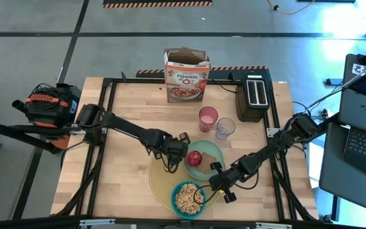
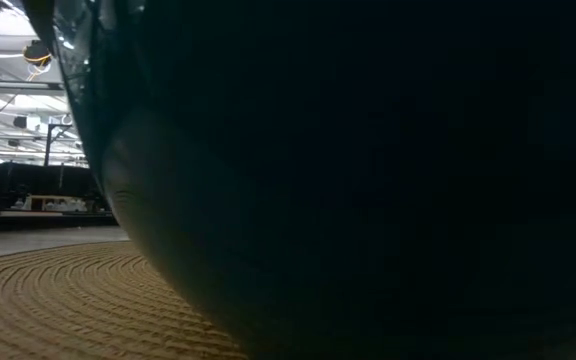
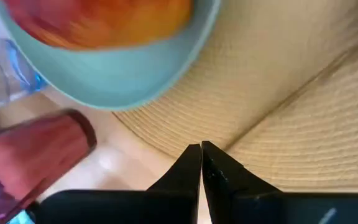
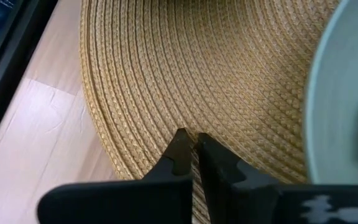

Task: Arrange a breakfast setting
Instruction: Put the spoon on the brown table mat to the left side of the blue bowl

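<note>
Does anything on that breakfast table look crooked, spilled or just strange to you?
Mostly tidy; no spill shows. One oddity: in the left wrist view the round yellow placemat seems folded over itself beside the pale green plate, where the left gripper sits shut. The blue bowl overhangs the mat's front edge.

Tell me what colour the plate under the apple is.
Pale green: the plate holds the red apple, and it shows best in the high view.
</note>
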`<action>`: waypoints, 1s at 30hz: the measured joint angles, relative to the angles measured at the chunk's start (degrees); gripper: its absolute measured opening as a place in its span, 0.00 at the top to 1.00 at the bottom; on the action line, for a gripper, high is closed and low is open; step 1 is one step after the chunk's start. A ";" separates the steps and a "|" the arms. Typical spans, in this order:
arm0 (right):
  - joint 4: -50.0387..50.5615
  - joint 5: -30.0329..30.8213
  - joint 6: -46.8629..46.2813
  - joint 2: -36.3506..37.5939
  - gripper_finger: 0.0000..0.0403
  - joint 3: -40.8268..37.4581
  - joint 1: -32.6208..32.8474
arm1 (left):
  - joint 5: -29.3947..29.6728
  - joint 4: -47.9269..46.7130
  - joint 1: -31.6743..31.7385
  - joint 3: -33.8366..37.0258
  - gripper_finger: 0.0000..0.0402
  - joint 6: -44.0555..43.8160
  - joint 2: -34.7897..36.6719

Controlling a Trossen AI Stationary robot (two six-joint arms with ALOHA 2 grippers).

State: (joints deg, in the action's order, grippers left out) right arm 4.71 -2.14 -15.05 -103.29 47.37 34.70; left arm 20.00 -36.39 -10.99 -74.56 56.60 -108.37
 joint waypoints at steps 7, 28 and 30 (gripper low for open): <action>-0.02 -0.09 0.18 -0.02 0.98 0.00 0.00 | -3.30 -5.19 0.57 -0.08 0.98 0.51 1.35; -0.04 -1.66 1.99 -0.04 0.98 0.00 -1.33 | -9.26 -5.28 -4.50 -0.13 0.71 8.63 0.63; -0.04 -1.60 1.99 -0.04 0.98 0.00 -1.33 | -9.41 -4.98 -4.44 -0.13 0.71 9.77 -0.07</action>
State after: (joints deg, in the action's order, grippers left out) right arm 4.67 -3.75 -13.06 -103.33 47.37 33.36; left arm 10.59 -41.37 -15.43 -74.70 66.37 -108.44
